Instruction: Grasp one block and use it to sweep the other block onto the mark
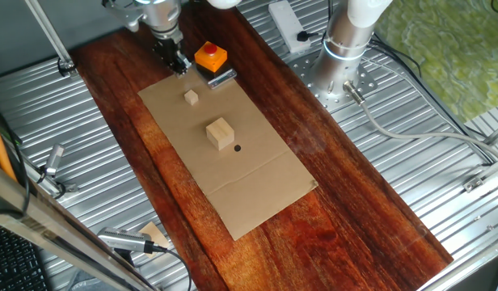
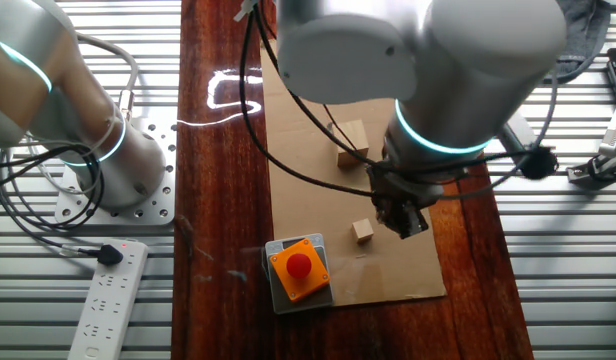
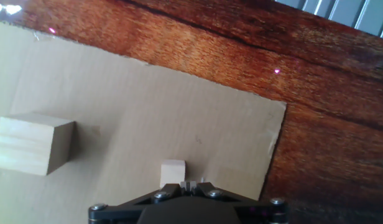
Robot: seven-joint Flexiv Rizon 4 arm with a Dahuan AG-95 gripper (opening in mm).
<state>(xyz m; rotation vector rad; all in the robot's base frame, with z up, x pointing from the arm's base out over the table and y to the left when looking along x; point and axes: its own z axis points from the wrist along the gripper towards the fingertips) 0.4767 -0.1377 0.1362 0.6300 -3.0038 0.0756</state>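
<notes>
Two blocks (image 1: 192, 98) (image 1: 220, 133), edges skewed to cardboard (image 1: 265, 190)

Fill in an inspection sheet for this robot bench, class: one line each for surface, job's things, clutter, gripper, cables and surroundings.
Surface: brown cardboard sheet on a dark wooden board.
Job's things: small cube and large block lie apart on the cardboard; black dot beside the large block, uncovered.
Clutter: orange button box at the cardboard's edge.
Gripper: gripper near the small cube, holding nothing; shut.
Cables: black cables hang over the cardboard.
Surroundings: power strip on a ribbed metal table.
</notes>
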